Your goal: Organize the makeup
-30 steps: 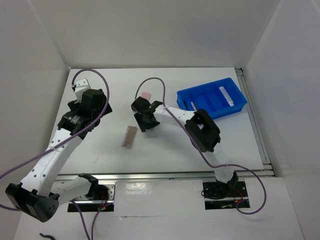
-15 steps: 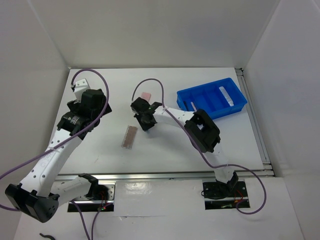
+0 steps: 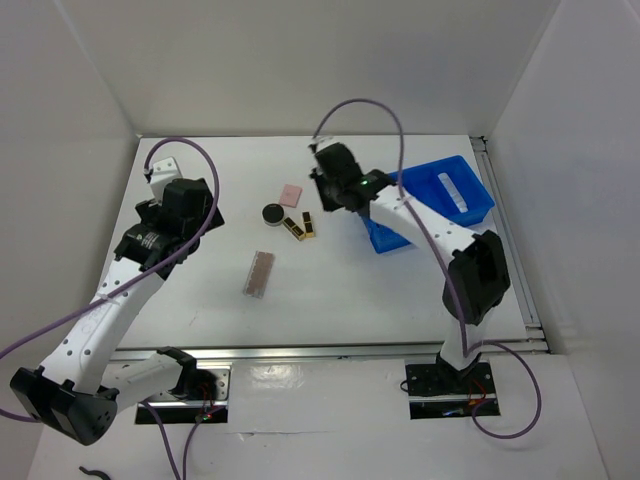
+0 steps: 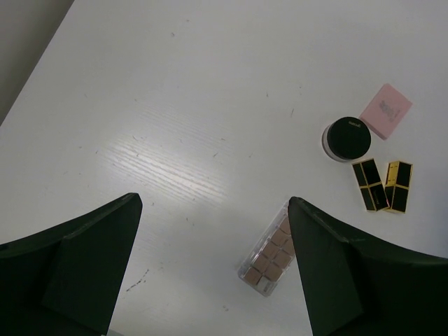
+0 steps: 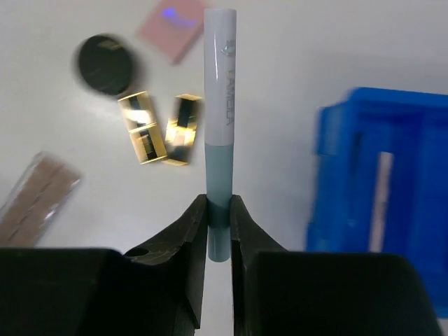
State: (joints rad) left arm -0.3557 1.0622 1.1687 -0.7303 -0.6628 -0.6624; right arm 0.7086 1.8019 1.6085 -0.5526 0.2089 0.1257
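White table (image 3: 340, 290) fills the floor of a white-walled booth, and the blue tray (image 3: 478, 190) at its far right serves as the marker for everything else.

Nearest the arm bases, well to the left of the tray, a brownish-pink palette (image 3: 259, 273) lies flat on the table by itself. Farther back, between it and the tray, two black-and-gold lipsticks (image 3: 299, 227) sit side by side. A round black compact (image 3: 272, 212) is just beside them, on the side away from the tray. A pink square pad (image 3: 291, 194) lies a little beyond the compact.

The left gripper (image 4: 213, 201) hangs far to the left of the tray with its fingers spread wide and nothing between them. Its camera looks down on the brownish-pink palette, the compact, the pad and the gold pair.

The right gripper (image 5: 218, 210) is just off the tray's left end. Its fingers are pressed together on the teal lower part of a slim tube (image 5: 219, 105), whose white lettered part sticks straight out past the fingertips. From the wrist camera the slim tube lies between the gold pair and the tray's left wall.

Inside the tray, toward its far right end, a white tube (image 3: 452, 190) rests in one compartment.
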